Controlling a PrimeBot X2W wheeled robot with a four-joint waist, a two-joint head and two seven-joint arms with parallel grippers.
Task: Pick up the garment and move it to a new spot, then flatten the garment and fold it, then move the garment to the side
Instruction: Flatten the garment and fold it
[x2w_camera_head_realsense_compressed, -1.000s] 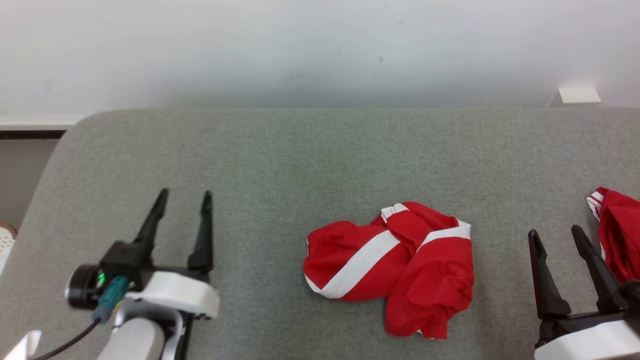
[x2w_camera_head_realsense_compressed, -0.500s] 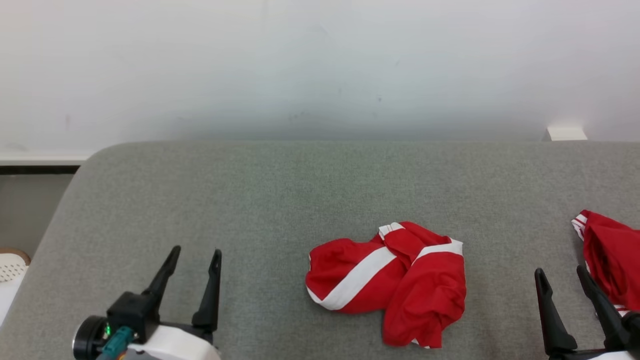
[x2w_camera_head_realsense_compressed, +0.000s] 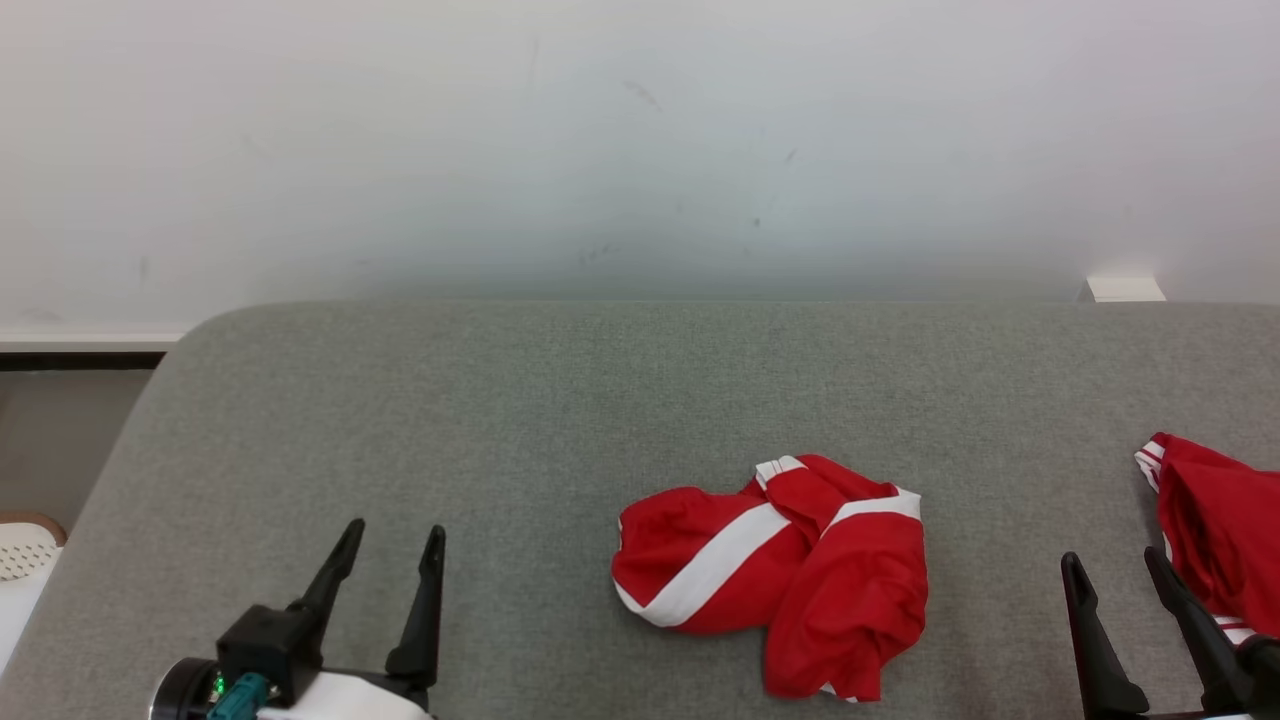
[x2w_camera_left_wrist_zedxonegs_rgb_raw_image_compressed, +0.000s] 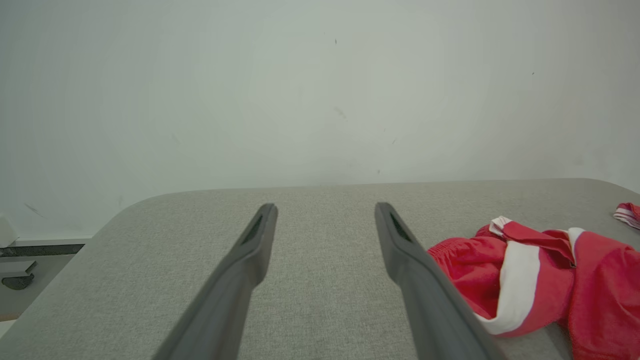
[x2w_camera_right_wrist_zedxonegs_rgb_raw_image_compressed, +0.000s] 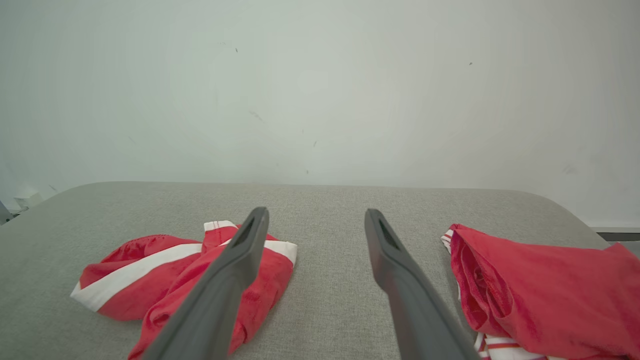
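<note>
Camera rose; right-wrist view: garment, fuller second garment.

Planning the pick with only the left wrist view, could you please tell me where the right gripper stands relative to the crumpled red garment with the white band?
Observer: The right gripper is open, to the right of the crumpled red garment with the white band, apart from it.
Operator: Is the red scrap at my right edge part of it?
Observer: No, it is a second red garment with thin white stripes, lying separately just beyond the right gripper's right side.
</note>
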